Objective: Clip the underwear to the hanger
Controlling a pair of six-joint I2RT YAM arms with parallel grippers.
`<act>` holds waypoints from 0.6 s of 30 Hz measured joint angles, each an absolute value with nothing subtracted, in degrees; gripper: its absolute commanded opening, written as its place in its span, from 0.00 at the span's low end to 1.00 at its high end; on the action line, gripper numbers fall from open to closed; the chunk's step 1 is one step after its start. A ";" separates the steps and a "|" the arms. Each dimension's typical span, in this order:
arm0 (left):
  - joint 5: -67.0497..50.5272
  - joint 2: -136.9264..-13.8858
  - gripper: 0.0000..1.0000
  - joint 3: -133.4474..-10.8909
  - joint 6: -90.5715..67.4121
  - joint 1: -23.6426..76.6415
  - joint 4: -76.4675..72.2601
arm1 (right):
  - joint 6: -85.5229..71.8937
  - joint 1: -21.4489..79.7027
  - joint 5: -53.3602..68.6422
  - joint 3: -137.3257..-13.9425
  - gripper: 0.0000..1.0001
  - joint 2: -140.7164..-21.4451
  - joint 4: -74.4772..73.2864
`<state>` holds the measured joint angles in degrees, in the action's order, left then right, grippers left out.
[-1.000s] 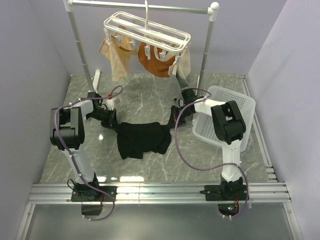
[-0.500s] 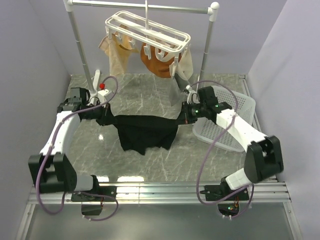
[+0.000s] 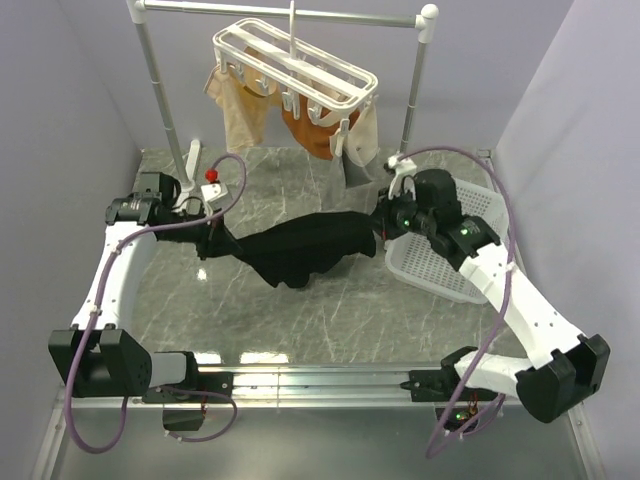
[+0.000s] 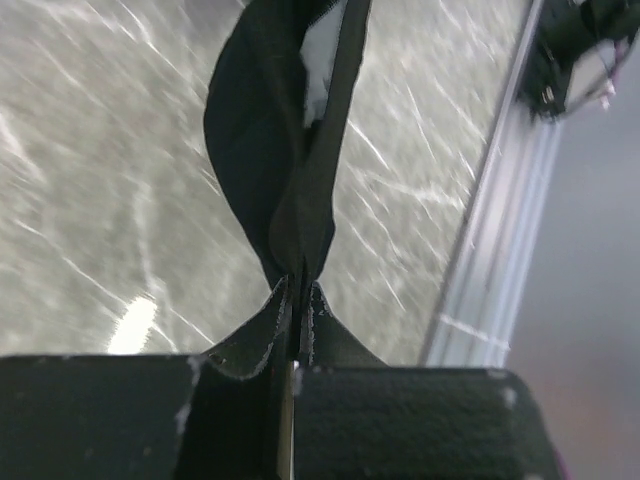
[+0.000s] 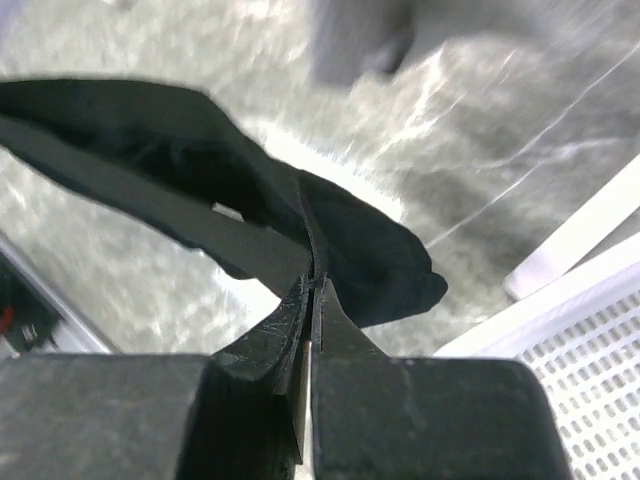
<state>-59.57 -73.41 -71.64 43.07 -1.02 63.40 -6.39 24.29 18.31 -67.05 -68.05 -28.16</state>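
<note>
The black underwear hangs stretched between my two grippers above the marble table. My left gripper is shut on its left waistband corner; the fabric rises twisted from the closed jaws. My right gripper is shut on the right waistband corner, held higher; the fabric spreads left from the closed jaws. The white hanger hangs by its hook from the rail at the back, above and behind the underwear.
Tan garments and an orange garment are clipped under the hanger. The metal rail stand has posts at back left and back right. A white laundry basket sits at the right, close under my right arm.
Both arms have lifted the underwear off the table; the right end has risen higher than the left, so the garment now slants. Both arms have drawn their elbows up and back.
</note>
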 measured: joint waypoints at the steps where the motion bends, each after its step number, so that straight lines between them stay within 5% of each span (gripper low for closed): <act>1: -59.46 -73.54 0.02 -71.29 44.58 -1.04 64.88 | -5.87 26.02 17.23 -66.26 0.00 -67.42 -28.53; 10: -56.53 -79.72 0.08 -65.01 44.99 -2.26 67.13 | -3.95 41.30 7.66 -65.25 0.00 -80.60 -29.28; 18: -44.95 -86.24 0.17 -61.95 31.48 -4.23 51.57 | -5.30 40.75 2.92 -68.05 0.00 -94.67 -28.73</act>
<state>-44.95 -86.24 -61.95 31.48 -4.23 51.57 -5.30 40.75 2.92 -68.05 -94.67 -28.73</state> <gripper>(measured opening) 0.154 0.011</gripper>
